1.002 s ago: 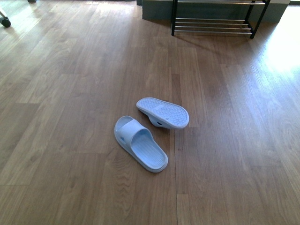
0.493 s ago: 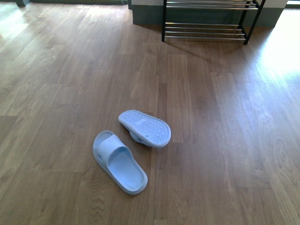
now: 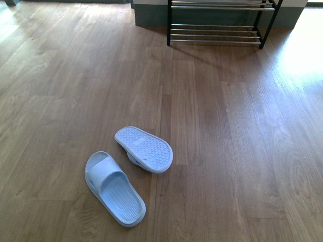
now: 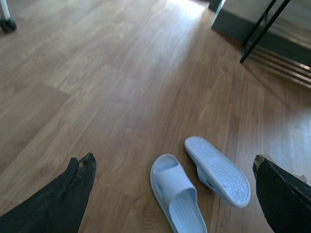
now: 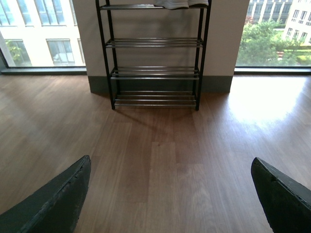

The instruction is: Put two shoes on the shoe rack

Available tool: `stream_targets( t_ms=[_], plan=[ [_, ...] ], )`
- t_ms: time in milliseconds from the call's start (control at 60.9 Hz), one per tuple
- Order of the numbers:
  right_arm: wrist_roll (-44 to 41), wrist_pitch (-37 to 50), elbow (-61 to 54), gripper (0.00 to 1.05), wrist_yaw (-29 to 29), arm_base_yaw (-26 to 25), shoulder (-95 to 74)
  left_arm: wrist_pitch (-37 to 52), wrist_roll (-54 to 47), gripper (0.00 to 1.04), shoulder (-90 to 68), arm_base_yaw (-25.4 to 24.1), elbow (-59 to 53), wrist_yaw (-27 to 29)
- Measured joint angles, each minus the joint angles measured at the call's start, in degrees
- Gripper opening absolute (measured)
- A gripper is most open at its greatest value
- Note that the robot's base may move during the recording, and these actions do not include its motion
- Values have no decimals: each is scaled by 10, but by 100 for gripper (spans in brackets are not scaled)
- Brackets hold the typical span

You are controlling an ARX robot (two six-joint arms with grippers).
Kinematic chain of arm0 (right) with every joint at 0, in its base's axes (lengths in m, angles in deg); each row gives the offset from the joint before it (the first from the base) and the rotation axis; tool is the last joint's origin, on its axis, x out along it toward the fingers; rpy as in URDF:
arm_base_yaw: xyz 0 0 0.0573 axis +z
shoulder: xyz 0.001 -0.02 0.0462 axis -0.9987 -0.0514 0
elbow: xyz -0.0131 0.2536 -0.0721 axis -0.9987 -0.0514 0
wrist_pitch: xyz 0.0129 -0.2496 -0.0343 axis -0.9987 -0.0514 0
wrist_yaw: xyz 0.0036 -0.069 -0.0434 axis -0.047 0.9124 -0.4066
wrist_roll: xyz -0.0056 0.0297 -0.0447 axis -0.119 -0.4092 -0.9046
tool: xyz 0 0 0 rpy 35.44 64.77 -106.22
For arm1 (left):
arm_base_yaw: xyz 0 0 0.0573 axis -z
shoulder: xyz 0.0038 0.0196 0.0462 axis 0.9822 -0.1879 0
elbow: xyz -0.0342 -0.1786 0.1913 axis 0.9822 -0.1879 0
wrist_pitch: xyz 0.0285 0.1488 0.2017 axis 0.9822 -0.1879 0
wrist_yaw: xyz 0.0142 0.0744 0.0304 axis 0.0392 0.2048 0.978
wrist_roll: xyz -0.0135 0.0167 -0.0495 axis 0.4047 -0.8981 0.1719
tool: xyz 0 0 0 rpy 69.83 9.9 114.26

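Note:
Two pale blue slides lie on the wood floor. One slide (image 3: pixel 113 189) is upright with its strap showing. The other slide (image 3: pixel 144 148) is flipped sole up, leaning beside it. The shoe rack (image 3: pixel 217 25), black frame with chrome bars, stands far back against the wall. In the left wrist view my left gripper (image 4: pixel 173 166) hangs open above the upright slide (image 4: pixel 176 201) and the flipped slide (image 4: pixel 217 170), touching neither. My right gripper (image 5: pixel 171 164) is open over bare floor, facing the rack (image 5: pixel 155 73). Neither gripper shows in the front view.
A grey wall base (image 5: pixel 97 83) runs behind the rack, with tall windows (image 5: pixel 39 29) on both sides. A pale object (image 5: pixel 177 4) rests on the rack's top tier, cut off by the frame. A caster wheel (image 4: pixel 7 24) stands far off on the floor.
In the front view the slides now sit lower and further left, and the rack has shifted left. The view itself has moved; the slides keep the same pose toward each other.

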Motion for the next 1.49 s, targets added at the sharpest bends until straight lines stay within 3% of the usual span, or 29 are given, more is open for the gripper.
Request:
stream_targets(
  t_ms=[214,476,657,1281,1495],
  plan=[
    [0,0,0,96,0,0,0,68,41,95,-287,19,52,-12],
    [0,0,0,96,0,0,0,198,-3,95,-628,59,162,58],
    [0,0,0,96,0,0,0,182,-66,95,-853,68,297,62],
    [0,0,0,96,0,0,0,181,-74,95,-1097,115,541,43],
    [0,0,0,96,0,0,0,178,-66,95,-1147,129,602,77]
  ],
)
